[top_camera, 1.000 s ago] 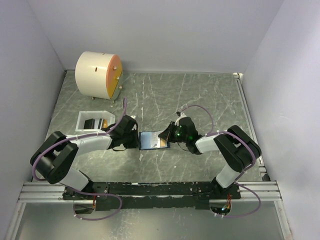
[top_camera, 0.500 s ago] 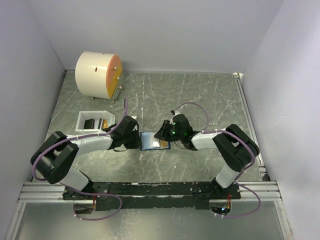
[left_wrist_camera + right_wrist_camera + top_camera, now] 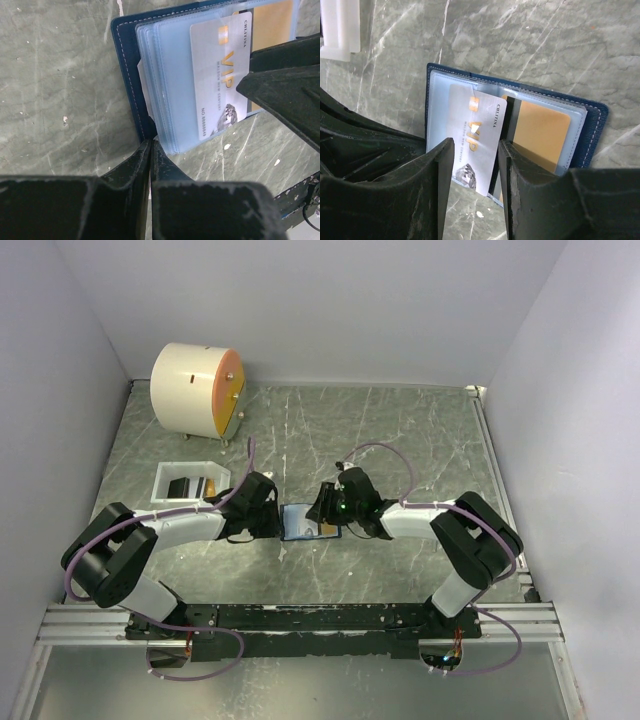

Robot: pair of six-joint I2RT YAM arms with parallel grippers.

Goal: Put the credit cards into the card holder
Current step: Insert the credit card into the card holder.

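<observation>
A dark navy folding card holder (image 3: 300,523) lies open on the grey-green marbled tabletop (image 3: 400,430) at the middle of the overhead view, between the two arms. Its light blue clear plastic sleeves face up.

The left gripper (image 3: 150,150) has its fingers pressed together. They pinch the card holder's edge at the bottom centre of the left wrist view, where the navy cover meets the sleeves.

The right gripper (image 3: 476,165) has its fingers parted and grips nothing. They stand on either side of the lower end of a silver-white card (image 3: 475,130) printed with "VIP". That card sits slightly tilted in the sleeves, and its lower end lies about level with the holder's edge. Just right of it in the right wrist view, an orange-yellow card (image 3: 540,135) lies flat inside a sleeve pocket.

In the overhead view, a white rectangular plastic tray (image 3: 165,480) sits left of the left arm's wrist, with a dark card (image 3: 183,487) inside. A big cream cylinder (image 3: 190,390) with an orange face stands at the upper left.
</observation>
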